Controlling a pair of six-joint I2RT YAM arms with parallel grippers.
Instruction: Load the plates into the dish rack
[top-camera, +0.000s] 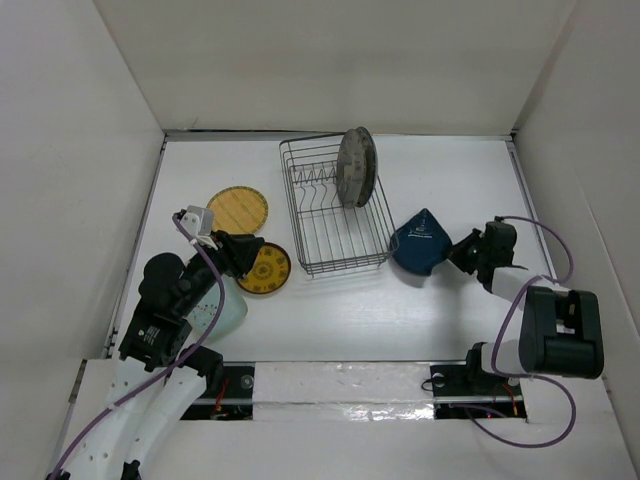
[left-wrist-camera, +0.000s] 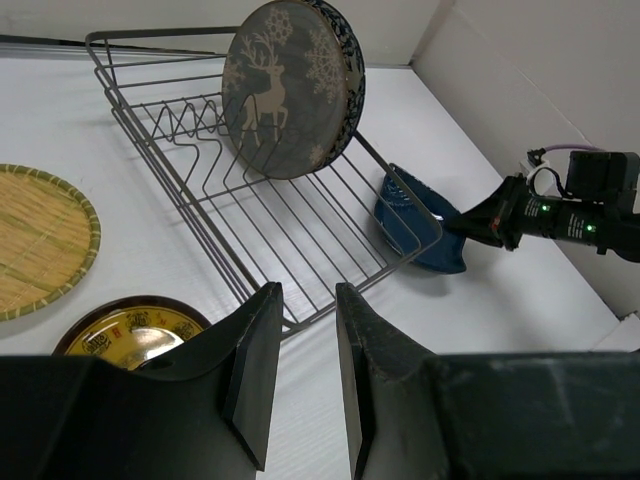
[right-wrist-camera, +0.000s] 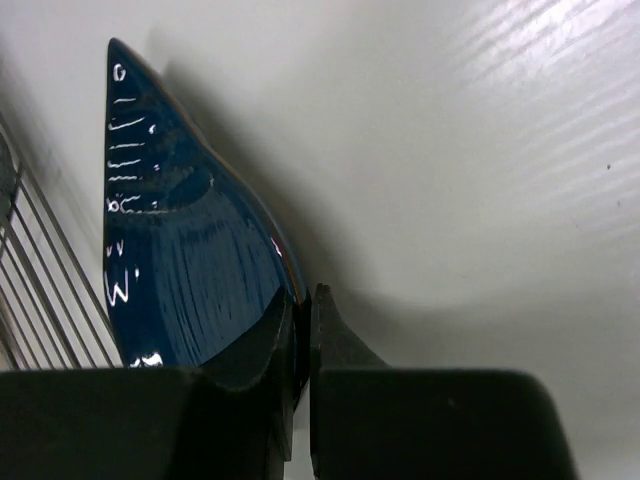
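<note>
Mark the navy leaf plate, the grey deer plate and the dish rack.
navy leaf plate (top-camera: 420, 243): top view, middle of its glazed face.
grey deer plate (left-wrist-camera: 285, 92): left wrist view, centre of its patterned face.
dish rack (top-camera: 340, 235): top view, bare wire floor.

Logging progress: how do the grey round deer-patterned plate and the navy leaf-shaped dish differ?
The grey round deer-patterned plate stands on edge in the dark wire dish rack; the navy leaf-shaped dish is outside it, rim pinched by the right gripper. The plate is round; the dish pointed, glossy.
</note>
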